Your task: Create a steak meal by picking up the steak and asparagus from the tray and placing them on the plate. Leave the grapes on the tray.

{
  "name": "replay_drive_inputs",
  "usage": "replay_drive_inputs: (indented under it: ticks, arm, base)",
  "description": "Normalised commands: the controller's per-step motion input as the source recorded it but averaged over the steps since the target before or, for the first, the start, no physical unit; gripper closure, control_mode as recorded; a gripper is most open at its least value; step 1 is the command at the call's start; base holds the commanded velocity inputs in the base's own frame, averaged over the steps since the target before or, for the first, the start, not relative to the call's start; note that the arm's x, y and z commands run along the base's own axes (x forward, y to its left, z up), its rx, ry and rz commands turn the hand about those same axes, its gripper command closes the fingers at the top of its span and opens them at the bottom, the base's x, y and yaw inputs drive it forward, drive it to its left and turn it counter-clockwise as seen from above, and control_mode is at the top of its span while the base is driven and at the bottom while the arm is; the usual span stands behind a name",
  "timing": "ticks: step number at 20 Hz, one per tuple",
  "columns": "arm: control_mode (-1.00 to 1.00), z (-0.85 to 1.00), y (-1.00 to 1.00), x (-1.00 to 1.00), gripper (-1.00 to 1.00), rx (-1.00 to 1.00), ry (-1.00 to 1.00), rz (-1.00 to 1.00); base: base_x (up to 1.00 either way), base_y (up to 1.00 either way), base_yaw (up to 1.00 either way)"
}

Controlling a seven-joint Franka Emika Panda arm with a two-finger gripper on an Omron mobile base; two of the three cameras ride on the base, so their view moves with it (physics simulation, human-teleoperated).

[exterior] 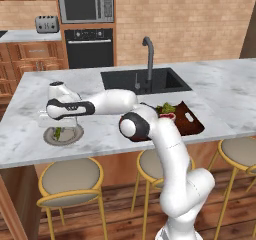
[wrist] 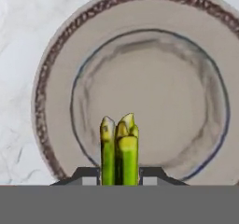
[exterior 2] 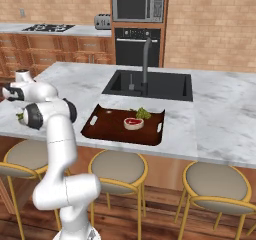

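Note:
My gripper [wrist: 119, 176] is shut on the asparagus [wrist: 119, 148], a bunch of green stalks standing up between the two fingertips. It hangs right over the round grey-beige plate [wrist: 56, 78], a little above it. In the left base view the gripper [exterior: 57, 128] holds the asparagus [exterior: 58, 133] over the plate [exterior: 75, 136] near the counter's left front. The dark reddish-brown tray [exterior 2: 105, 129] lies to the right, in front of the sink. On it are the red steak [exterior 2: 133, 123] and the yellow-green grapes [exterior 2: 143, 113]. In the left base view, the arm partly covers the tray [exterior: 190, 121].
A black sink [exterior: 145, 80] with a tall faucet [exterior: 149, 59] sits behind the tray. Several round stools [exterior: 70, 176] stand under the counter's front edge. Bare marble counter [exterior 2: 220, 119] stretches to the right of the tray.

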Motion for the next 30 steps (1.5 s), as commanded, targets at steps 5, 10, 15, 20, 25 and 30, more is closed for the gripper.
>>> replay_drive_inputs:
  ticks: [5, 10, 15, 20, 25, 30]
  arm:
    - [-1.00, -0.42, 0.00, 0.47, 1.00, 0.00, 0.00, 0.00]
    - [-1.00, -0.44, 0.02, 0.48, 1.00, 0.00, 0.00, 0.00]
    - [-1.00, -0.19, 0.02, 0.20, 1.00, 0.00, 0.00, 0.00]
    - [-1.00, 0.00, -0.18, -0.53, 1.00, 0.00, 0.00, 0.00]
    - [-1.00, 0.00, -0.43, -0.77, -1.00, 0.00, 0.00, 0.00]
    - [-1.00, -0.08, -0.72, -0.62, -1.00, 0.03, -0.09, 0.00]
  base:
    - [0.00, 0.00, 0.00]
    - [0.00, 0.00, 0.00]
    - [0.00, 0.00, 0.00]
    - [0.00, 0.00, 0.00]
    - [0.00, 0.00, 0.00]
    - [0.00, 0.00, 0.00]
